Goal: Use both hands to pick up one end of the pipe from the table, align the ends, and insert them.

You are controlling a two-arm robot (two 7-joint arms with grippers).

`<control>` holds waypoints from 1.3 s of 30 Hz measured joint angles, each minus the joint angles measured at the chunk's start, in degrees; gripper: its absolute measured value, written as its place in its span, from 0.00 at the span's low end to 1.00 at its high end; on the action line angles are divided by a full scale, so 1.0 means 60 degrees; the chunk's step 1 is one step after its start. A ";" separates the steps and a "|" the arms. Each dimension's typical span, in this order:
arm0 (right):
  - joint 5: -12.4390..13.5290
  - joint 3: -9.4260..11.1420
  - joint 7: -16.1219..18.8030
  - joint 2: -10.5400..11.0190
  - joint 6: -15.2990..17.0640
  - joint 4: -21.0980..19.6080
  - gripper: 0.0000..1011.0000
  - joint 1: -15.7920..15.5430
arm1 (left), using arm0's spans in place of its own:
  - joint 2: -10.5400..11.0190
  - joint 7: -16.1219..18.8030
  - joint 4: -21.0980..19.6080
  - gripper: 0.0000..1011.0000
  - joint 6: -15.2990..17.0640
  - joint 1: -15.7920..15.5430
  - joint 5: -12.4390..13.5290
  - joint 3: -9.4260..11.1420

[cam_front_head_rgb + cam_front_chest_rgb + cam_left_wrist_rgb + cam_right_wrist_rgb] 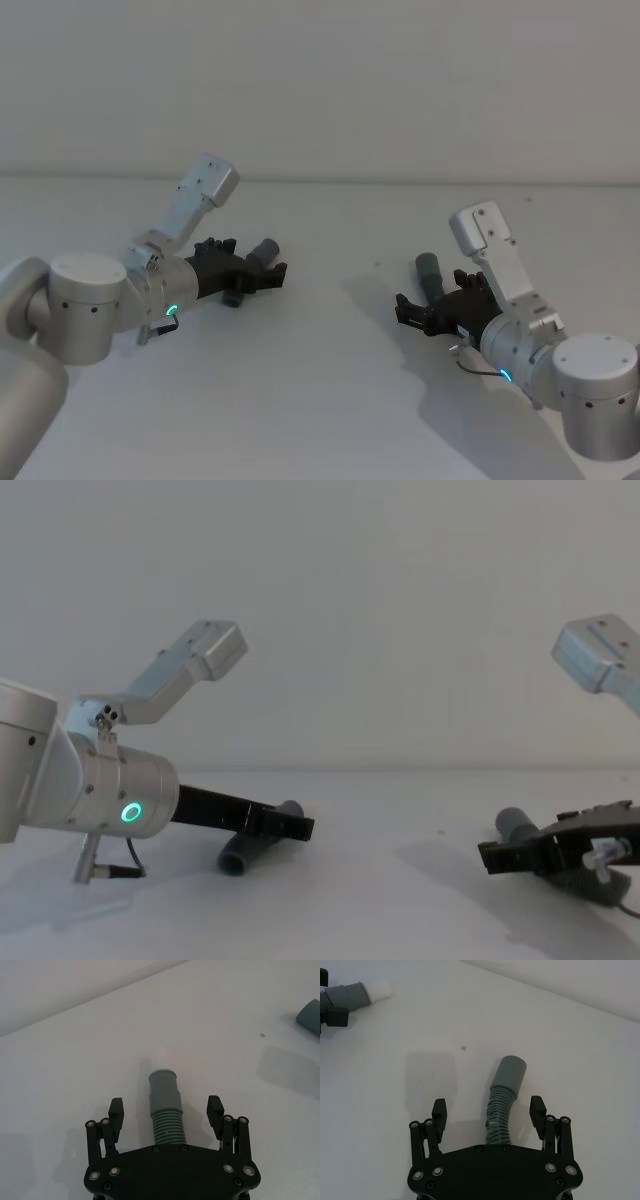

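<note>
Matt grey plastic pipe (162,1105), partly ribbed, on a smooth matt table (75,1060).

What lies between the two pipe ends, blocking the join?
Nothing visible, just a tiny speck on the table between left pipe end and right pipe end. Left gripper and right gripper straddle their pieces, jaws open.

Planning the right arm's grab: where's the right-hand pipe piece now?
Head view, right side: the pipe piece lies on the table inside the open right claw, not yet gripped.

Left end effector (166,1105) low, fingers spread; right end effector (488,1106) likewise.
</note>
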 joint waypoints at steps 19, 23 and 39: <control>-0.0022 0.0142 0.0090 -0.0227 0.0385 0.0297 0.99 0.0185 | 0.0001 -0.0156 -0.0048 0.99 0.0074 0.0050 0.0135 -0.0037; -0.0012 0.0208 0.0116 -0.0293 0.0446 0.0384 0.99 0.0224 | -0.0002 -0.0186 -0.0060 0.99 0.0075 0.0067 0.0183 -0.0043; 0.0019 0.0314 0.0150 -0.0394 0.0532 0.0504 0.89 0.0281 | -0.0009 -0.0237 -0.0085 0.92 0.0039 0.0092 0.0279 -0.0054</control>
